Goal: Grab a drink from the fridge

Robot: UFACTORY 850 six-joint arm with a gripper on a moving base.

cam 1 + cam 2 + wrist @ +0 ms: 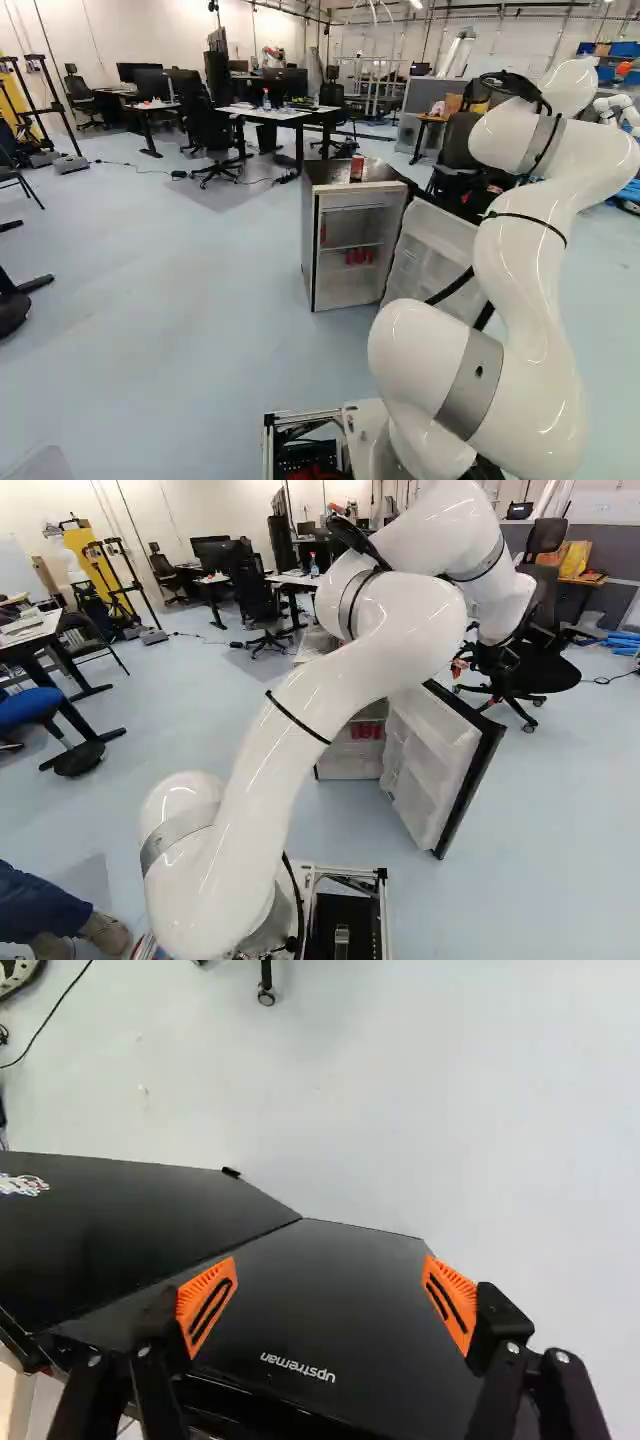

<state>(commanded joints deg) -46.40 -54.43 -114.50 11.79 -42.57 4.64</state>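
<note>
In the right base view my gripper [478, 660] is partly hidden behind the arm's wrist, above the open fridge door [428, 765]. Up close in the wrist view, the gripper [328, 1298] stands open, its orange pads wide apart with nothing gripped. Beyond and beneath the fingers lie black panels [340, 1290] of the fridge, one with white print. The fridge [310, 235] faces the base with its inside showing. Red cans [360, 256] stand together on an inner shelf, and another red item shows at that compartment's side. A red can [357, 168] is on the fridge top.
The swung-out door reaches to the right of the fridge. Office chairs [530, 670] stand behind it. Desks [270, 113] with monitors are farther back. A person's leg and shoes [105, 932] are close to the base at the left of the right base view. Another robot [615, 108] stands far right.
</note>
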